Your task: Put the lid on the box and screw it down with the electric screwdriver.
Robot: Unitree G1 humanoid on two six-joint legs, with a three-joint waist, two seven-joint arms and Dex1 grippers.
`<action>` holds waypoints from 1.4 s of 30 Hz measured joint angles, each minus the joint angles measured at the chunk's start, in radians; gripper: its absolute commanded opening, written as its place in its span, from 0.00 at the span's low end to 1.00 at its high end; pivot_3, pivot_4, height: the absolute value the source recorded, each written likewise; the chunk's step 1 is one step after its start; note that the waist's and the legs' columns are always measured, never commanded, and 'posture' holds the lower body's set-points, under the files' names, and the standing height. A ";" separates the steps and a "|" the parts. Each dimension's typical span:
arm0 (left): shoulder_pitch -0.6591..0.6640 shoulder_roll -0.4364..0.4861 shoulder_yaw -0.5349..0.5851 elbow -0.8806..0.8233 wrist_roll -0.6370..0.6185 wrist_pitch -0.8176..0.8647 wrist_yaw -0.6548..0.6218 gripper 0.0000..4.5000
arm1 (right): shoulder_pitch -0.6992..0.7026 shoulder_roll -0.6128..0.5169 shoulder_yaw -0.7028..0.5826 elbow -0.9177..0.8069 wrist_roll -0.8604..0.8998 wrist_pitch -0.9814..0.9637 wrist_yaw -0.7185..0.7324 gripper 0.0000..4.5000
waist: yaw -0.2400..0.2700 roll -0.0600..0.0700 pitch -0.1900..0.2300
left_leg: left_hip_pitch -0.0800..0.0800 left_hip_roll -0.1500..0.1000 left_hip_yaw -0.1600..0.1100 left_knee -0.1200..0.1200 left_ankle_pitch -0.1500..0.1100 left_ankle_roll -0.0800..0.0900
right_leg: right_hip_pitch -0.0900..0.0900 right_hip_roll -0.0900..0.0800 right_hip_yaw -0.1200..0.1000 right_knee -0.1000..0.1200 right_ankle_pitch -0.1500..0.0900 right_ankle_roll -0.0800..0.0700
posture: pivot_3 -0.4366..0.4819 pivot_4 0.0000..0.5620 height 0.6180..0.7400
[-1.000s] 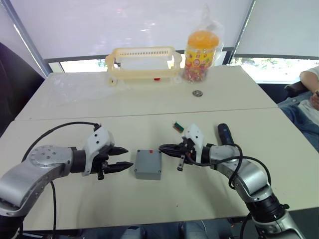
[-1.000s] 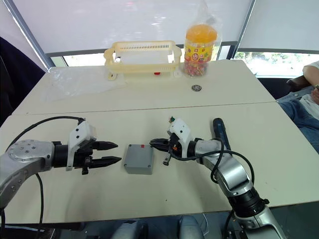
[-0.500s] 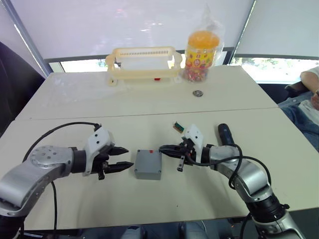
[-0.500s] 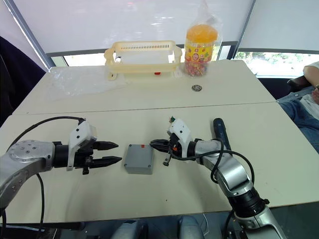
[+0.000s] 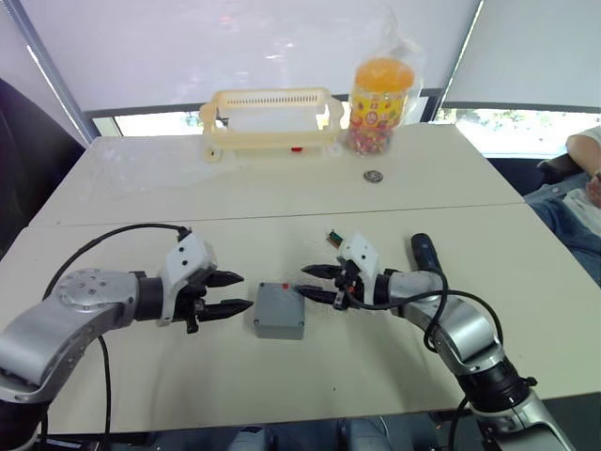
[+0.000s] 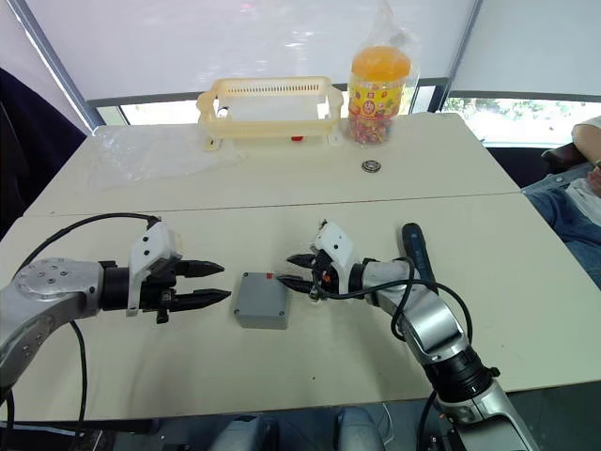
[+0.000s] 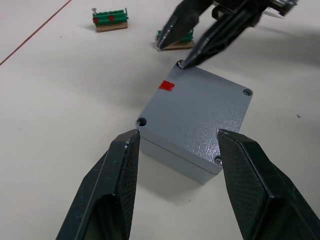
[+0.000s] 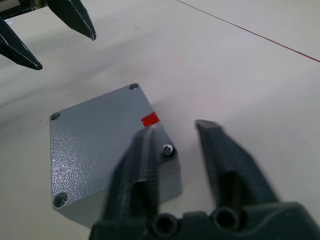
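Note:
The grey box (image 5: 279, 321) sits on the near table between my two grippers. The lid (image 7: 200, 110) lies flat on top of it, with a red mark (image 7: 166, 86) at one edge and a screw (image 8: 167, 149) seated in the corner beside that mark. My left gripper (image 5: 246, 291) is open just left of the box, with nothing between its fingers. To the right, my right gripper (image 5: 302, 282) is open and empty, its tips over the corner by the red mark. The black electric screwdriver (image 5: 423, 254) lies on the table behind my right forearm.
Two small green terminal blocks (image 7: 110, 20) lie on the table beyond the box. On the far table stand a yellow basket (image 5: 270, 117) and a candy jar (image 5: 378, 94), with a small metal disc (image 5: 373, 176) in front. A seated person (image 5: 582, 188) is at the right edge.
My right gripper has turned at the wrist and opened, its tips now spread at the box's far-right corner. My left gripper has shifted slightly toward the box.

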 measured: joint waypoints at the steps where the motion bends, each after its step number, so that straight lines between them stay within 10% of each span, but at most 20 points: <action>1: 0.000 0.000 0.000 0.000 0.000 0.000 -0.002 0.55 | -0.001 0.001 -0.002 0.000 0.004 0.003 0.000 0.77 | 0.000 0.000 0.000 | 0.000 0.000 0.000 0.000 0.000 0.000 | 0.000 0.000 0.000 0.000 0.000 0.000 | 0.48 0.27 1.00; 8: -0.101 0.004 0.001 0.035 -0.045 0.011 -0.052 0.55 | -0.088 -0.029 -0.230 -0.082 0.225 0.222 -0.028 0.86 | 0.003 0.000 0.000 | 0.000 0.000 0.000 0.001 0.000 0.000 | 0.000 0.000 0.000 0.000 0.000 0.000 | 0.48 0.27 1.00; 16: -0.244 0.007 -0.095 0.075 -0.043 -0.040 -0.193 0.55 | -0.189 -0.363 -0.483 -0.113 0.461 0.691 -0.087 1.00 | 0.004 0.000 0.000 | 0.000 0.000 0.001 0.001 -0.001 0.001 | 0.002 -0.001 -0.001 -0.002 0.000 0.000 | 0.48 0.27 1.00; 27: -0.316 -0.091 -0.294 0.073 0.100 -0.215 -0.284 0.55 | -0.121 -0.741 -0.352 0.046 0.518 0.997 -0.076 1.00 | 0.001 0.000 0.000 | 0.000 0.000 0.008 0.002 -0.001 0.003 | 0.002 -0.001 0.000 -0.003 0.000 0.000 | 0.48 0.27 1.00; 42: -0.192 -0.180 -0.310 -0.008 0.169 -0.208 -0.157 0.55 | -0.410 -0.710 0.021 0.505 0.546 0.997 -0.118 1.00 | 0.002 0.000 0.000 | -0.001 0.000 0.007 0.002 -0.002 0.003 | 0.002 -0.001 0.001 -0.004 0.000 0.000 | 0.48 0.27 1.00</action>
